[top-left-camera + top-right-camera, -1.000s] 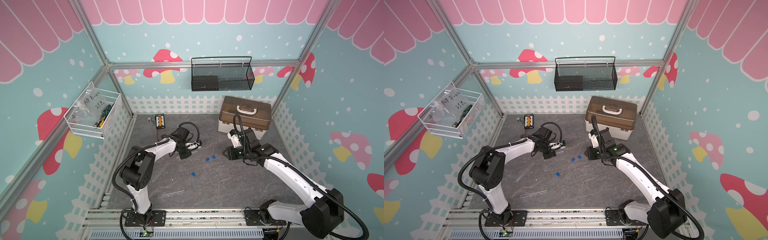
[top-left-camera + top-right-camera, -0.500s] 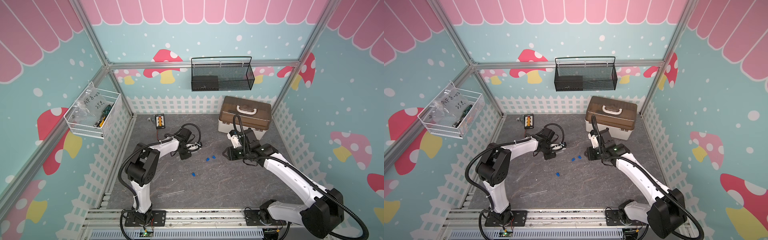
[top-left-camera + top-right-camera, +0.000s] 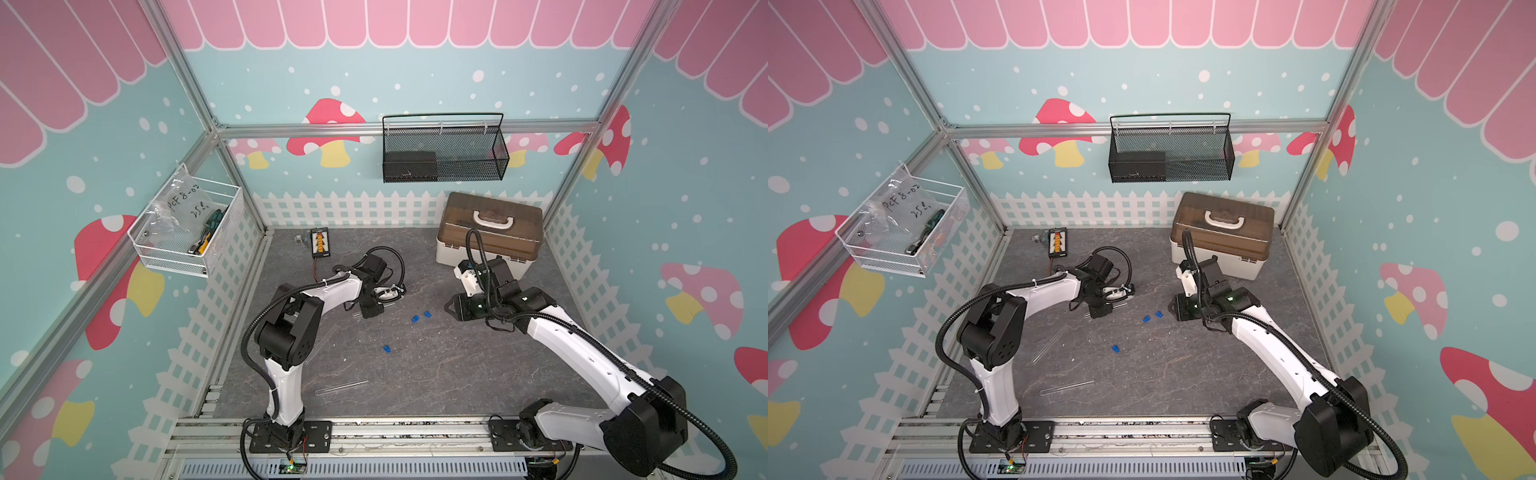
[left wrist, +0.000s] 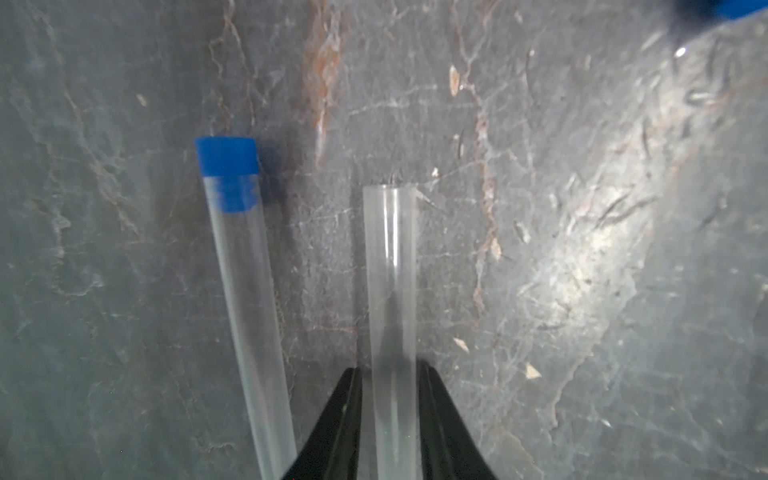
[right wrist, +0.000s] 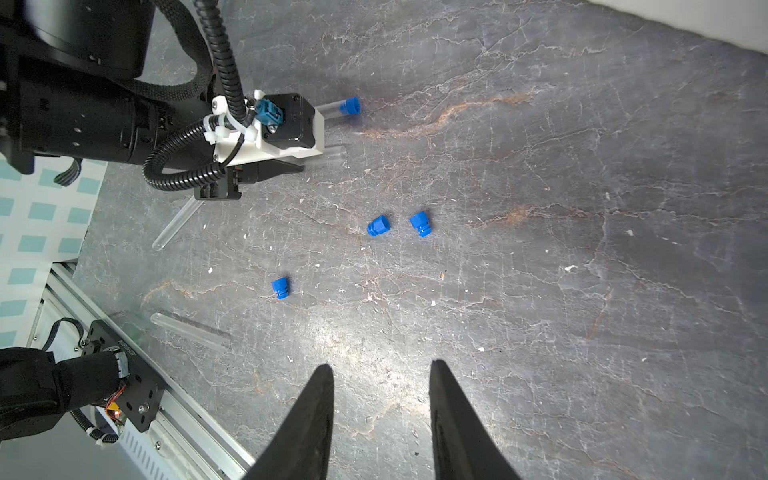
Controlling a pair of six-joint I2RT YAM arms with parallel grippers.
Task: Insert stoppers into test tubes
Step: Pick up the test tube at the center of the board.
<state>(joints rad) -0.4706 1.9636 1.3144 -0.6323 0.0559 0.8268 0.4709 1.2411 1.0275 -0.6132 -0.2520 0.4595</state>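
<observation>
Grey slate-look mat [image 3: 457,374] floors a booth with mushroom-print walls, and we place everything off the white storage box with the brown see-through lid [image 3: 490,241] at the back. Well clear of that box, across the mat, the left gripper [image 4: 388,368] sits low. Its black fingers [image 4: 332,415] stand on both sides of a slim clear open-mouthed test tube [image 4: 390,270], closing but not yet pinching it, and the open end pokes out past the fingertips. We see a second clear tube [image 4: 245,291] lying alongside on the mat, about as far from the box, the two mouths apart. It has a bright blue plastic stopper [image 4: 226,156] seated in its mouth. Just in front of the box the right gripper [image 5: 380,365] hangs over bare mat, fingers partly open, nothing between them. A little farther out from the box than that gripper, a loose blue ribbed stopper [image 5: 378,225] lies on the mat with another stopper [image 5: 420,223] just beside it, not touching. We mark a third stopper [image 5: 280,287] alone, farther from the box than the pair. In a top view, a third tube [image 3: 1050,345], clear and unplugged, lies flat on a diagonal, far from the box. A fourth tube [image 3: 1067,387], same kind, lies flat farthest from the box of all.
</observation>
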